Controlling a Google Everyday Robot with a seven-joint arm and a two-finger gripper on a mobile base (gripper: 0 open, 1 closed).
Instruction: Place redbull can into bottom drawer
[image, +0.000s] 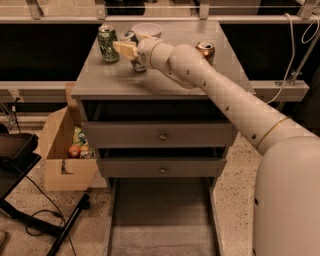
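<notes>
Grey cabinet top (107, 80) holds the redbull can (139, 65) at the end effector (124, 48), grip state unclear.

We see the grey cabinet top (165, 82). On it stand a green can (107, 44), a thin silver can (139, 65), a white bowl (147, 30) at the back and an orange can (205, 50) on the right. The gripper (127, 49) is right at the thin silver can.
</notes>
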